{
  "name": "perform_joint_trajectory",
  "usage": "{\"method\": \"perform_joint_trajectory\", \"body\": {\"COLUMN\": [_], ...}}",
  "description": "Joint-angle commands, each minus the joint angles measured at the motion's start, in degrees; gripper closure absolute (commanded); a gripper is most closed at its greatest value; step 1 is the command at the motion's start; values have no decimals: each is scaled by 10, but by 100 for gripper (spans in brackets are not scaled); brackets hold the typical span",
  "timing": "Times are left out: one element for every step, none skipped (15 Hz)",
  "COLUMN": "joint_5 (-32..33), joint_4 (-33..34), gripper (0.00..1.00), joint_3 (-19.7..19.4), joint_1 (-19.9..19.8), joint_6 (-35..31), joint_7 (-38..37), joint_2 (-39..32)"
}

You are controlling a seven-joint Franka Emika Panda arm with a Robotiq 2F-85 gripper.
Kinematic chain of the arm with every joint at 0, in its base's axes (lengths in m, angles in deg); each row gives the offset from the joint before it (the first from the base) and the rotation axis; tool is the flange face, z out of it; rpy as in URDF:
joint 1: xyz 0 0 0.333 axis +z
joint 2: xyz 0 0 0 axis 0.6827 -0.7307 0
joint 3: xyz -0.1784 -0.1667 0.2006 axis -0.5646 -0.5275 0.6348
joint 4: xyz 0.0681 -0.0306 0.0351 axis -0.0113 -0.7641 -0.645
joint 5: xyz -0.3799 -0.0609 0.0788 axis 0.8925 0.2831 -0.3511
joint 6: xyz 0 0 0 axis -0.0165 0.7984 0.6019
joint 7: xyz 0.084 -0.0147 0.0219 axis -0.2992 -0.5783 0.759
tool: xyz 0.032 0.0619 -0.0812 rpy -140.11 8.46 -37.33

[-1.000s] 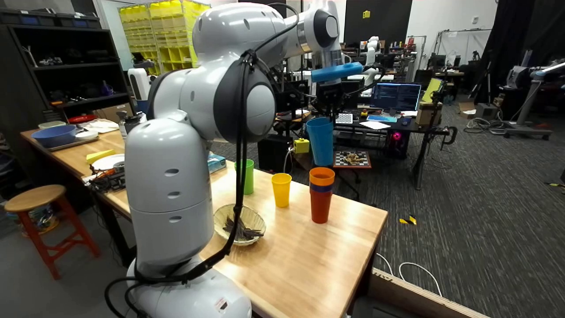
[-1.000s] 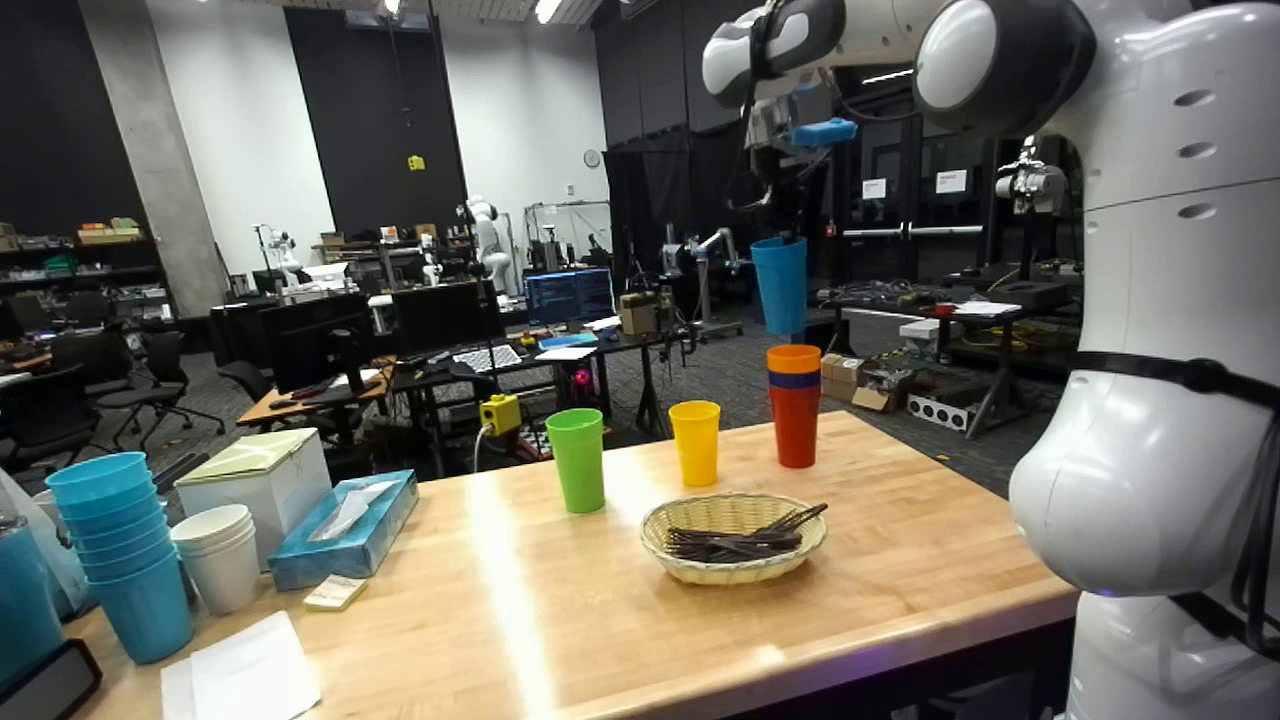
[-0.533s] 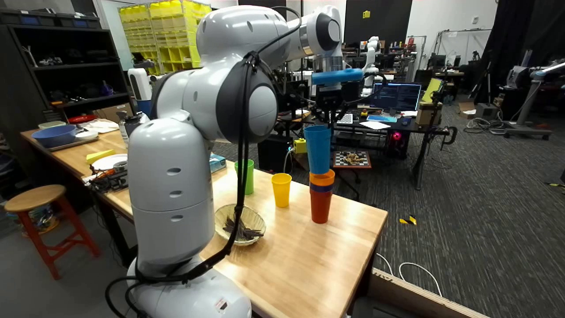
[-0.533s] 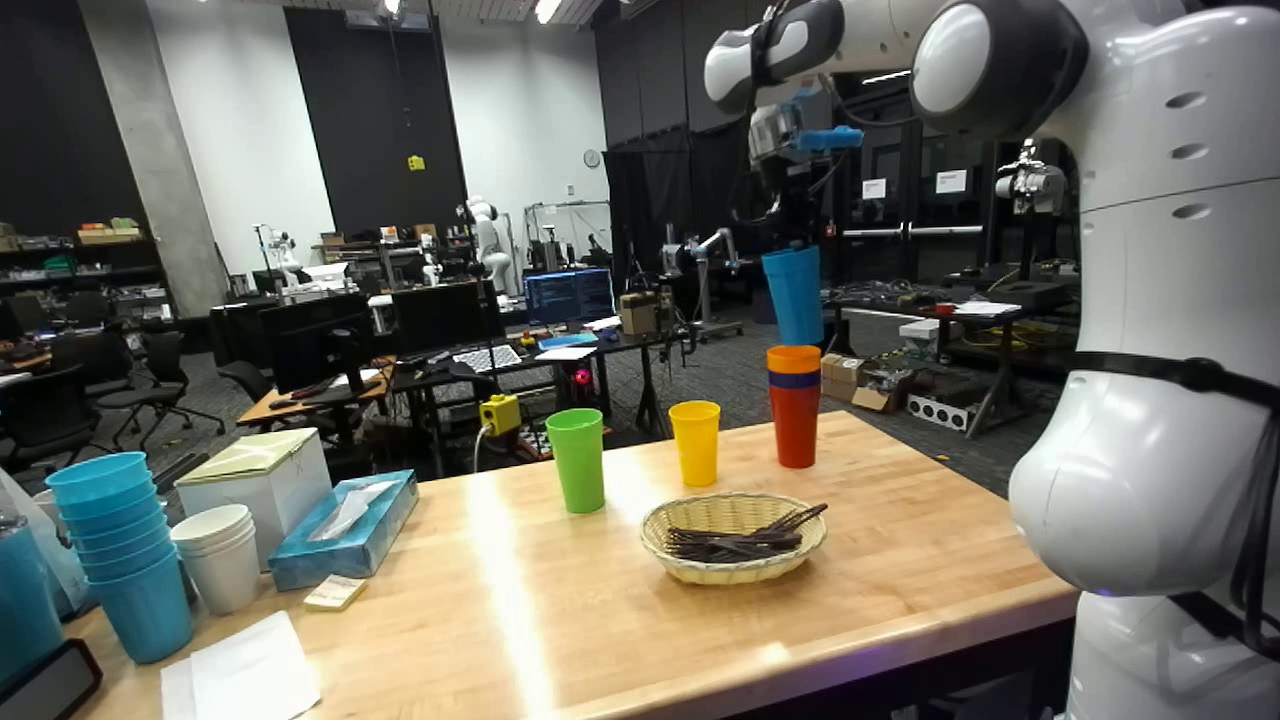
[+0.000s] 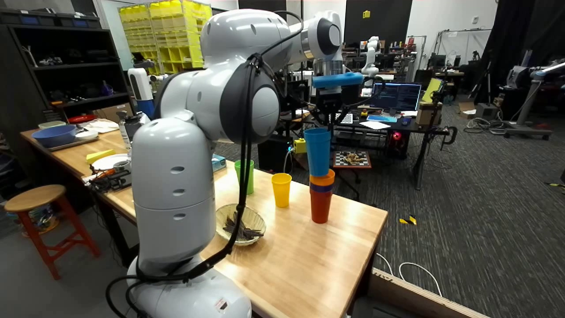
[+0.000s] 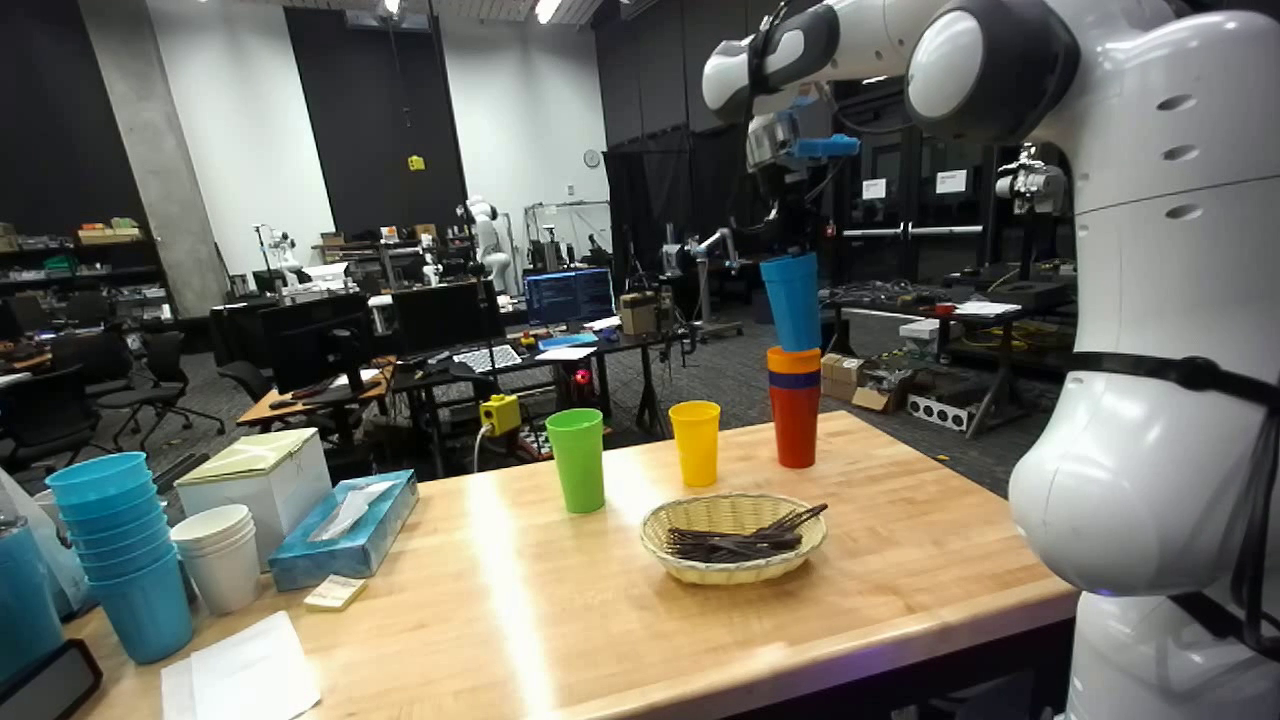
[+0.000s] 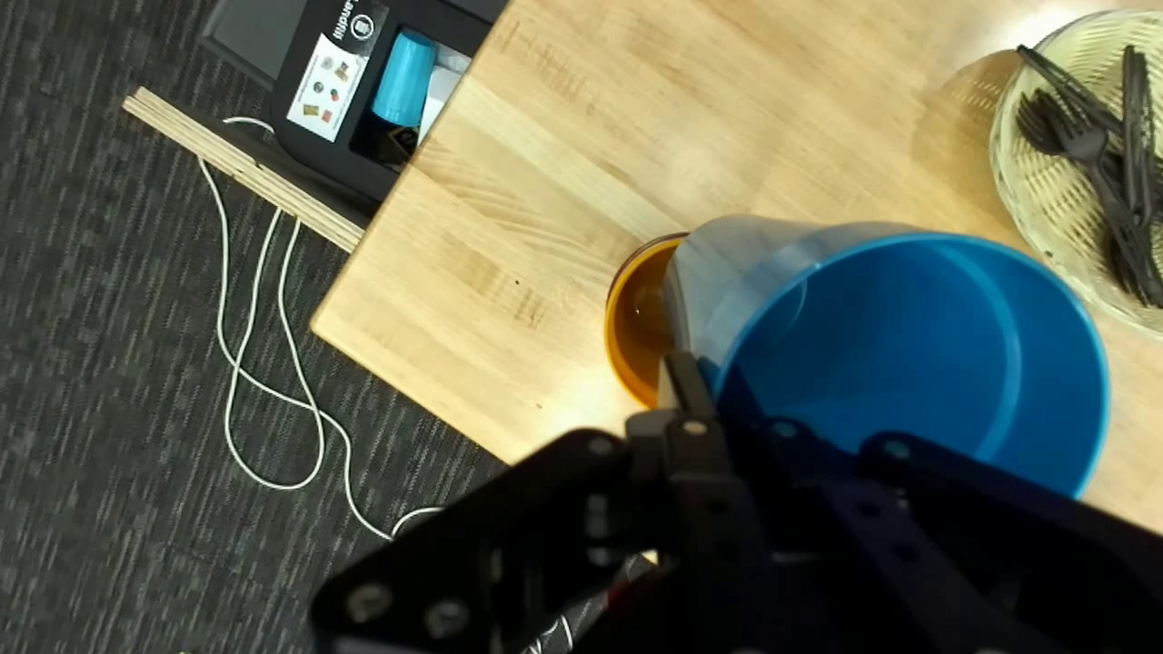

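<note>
Blue cup (image 6: 791, 305): held mouth up, slightly tilted, at 12 o'clock over the cup stack (image 6: 795, 430) in both exterior views. Tool (image 7: 716, 386): narrowed onto the cup's wall at the rim, one finger (image 7: 688, 386) outside, the other inside; it enters from 6 o'clock in the wrist view. Cup base lies at the mouth of the orange cup (image 6: 793, 360) that tops the stack; whether they touch, cannot tell. Stack stands upright on the table (image 6: 430, 610): red at bottom, then a purple band (image 6: 794, 380), then orange.

In an exterior view, the yellow cup (image 6: 695, 445) stands at 8 o'clock from the stack, the green cup (image 6: 576, 465) at 9 o'clock from the yellow one. Wicker basket (image 6: 733, 573) at 7 o'clock from the stack, with dark forks (image 6: 735, 547) in it. Tissue box (image 6: 375, 535): between 8 and 9 o'clock from the green cup.

Wrist view: orange mouth shows at 9 o'clock from the blue cup, basket between 1 and 2 o'clock, black bin (image 7: 341, 168) past the table edge at 10 o'clock.
</note>
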Motion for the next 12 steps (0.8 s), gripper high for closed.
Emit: {"method": "perform_joint_trajectory", "body": {"joint_5": [-11,-11,-11,-12,-14,-16,-19,-22,-26,-29,-31,-33], "joint_4": [-3,-2,0,1,2,2,2,1,-1,-6,-7,-7], "gripper": [99,99,99,99,99,99,99,99,99,99,99,99], "joint_3": [-2,-3,-3,-3,-3,-3,-3,-2,-2,-3,-3,-3], "joint_1": [-6,-6,-7,-7,-7,-8,-9,-9,-9,-10,-11,-11], "joint_6": [-17,-21,-23,-24,-26,-27,-26,-26,-28,-31,-32,-33], "joint_7": [15,15,16,17,19,21,24,25,28,33,38,39], "joint_2": [-1,-3,-6,-8,-10,-12,-14,-15,-15,-13,-14,-16]}}
